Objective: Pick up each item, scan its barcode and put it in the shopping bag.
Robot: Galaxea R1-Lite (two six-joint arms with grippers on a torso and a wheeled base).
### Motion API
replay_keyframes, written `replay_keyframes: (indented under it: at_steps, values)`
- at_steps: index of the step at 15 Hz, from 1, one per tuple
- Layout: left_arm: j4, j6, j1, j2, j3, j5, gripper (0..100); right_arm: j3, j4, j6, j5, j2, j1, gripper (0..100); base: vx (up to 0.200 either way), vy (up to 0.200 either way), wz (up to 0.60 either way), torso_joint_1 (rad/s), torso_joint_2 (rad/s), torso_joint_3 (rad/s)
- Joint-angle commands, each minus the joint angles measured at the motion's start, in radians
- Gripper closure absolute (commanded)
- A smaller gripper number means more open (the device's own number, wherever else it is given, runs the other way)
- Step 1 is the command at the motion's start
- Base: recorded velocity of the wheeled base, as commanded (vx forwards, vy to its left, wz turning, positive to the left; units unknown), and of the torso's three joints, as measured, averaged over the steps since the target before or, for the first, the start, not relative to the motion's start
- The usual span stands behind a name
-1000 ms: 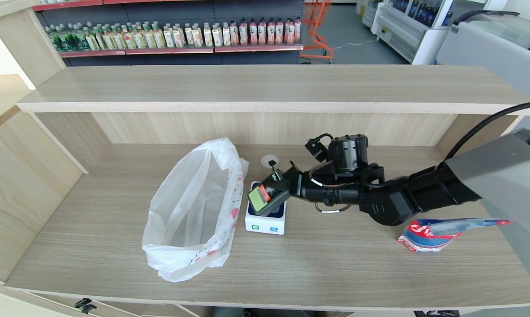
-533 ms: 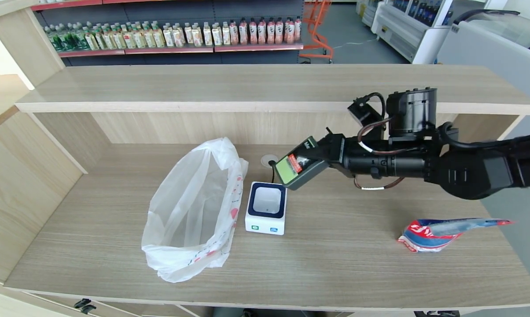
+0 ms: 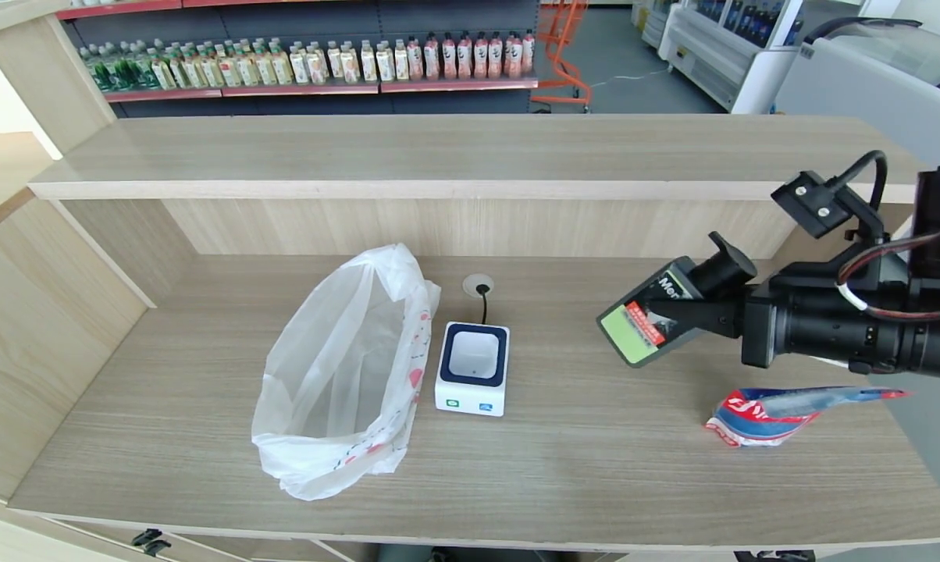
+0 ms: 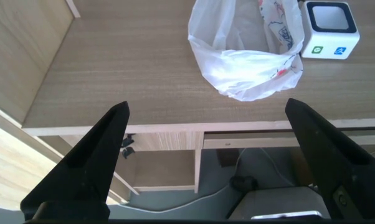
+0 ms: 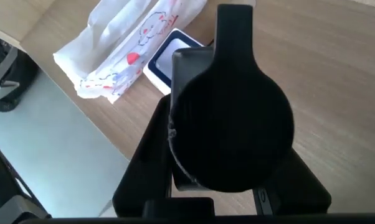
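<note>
My right gripper (image 3: 677, 316) is shut on a small dark box (image 3: 643, 326) with a green and red label, held in the air to the right of the white scanner (image 3: 471, 368). In the right wrist view the box (image 5: 231, 124) hides most of the fingers, with the scanner (image 5: 166, 59) and the bag (image 5: 122, 46) beyond it. The open white shopping bag (image 3: 345, 375) lies just left of the scanner. A red and blue snack pouch (image 3: 767, 414) lies on the counter at the right. My left gripper (image 4: 206, 158) is open above the counter's front edge, nearer than the bag (image 4: 250, 56).
The wooden counter (image 3: 595, 468) has a raised back ledge (image 3: 470, 156) and a side wall on the left. The scanner's cable runs into a grommet (image 3: 478, 285) behind it. Bare counter lies between the scanner and the pouch.
My right gripper lifted the box off the scanner and carried it up and to the right, well away from the scanner. The bag, scanner and pouch stayed put.
</note>
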Motion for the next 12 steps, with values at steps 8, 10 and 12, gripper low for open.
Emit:
replay_keyframes:
  at_steps: [8,10,12]
  values:
    - [0.000,-0.002,0.000,0.000,0.000,0.000,0,0.027,-0.003,0.158,0.006,-0.100,0.005,100,-0.025,0.100,0.00,0.003,0.00,0.002]
    - [0.000,-0.002,0.000,0.000,0.000,0.000,0,-0.019,-0.001,0.288,0.005,-0.091,0.030,100,0.000,0.200,0.00,-0.022,-0.01,0.009]
    - [0.000,0.001,0.000,-0.002,0.000,0.000,0,-0.026,-0.001,0.293,0.005,-0.074,0.030,100,0.000,0.000,0.00,0.000,0.00,0.000]
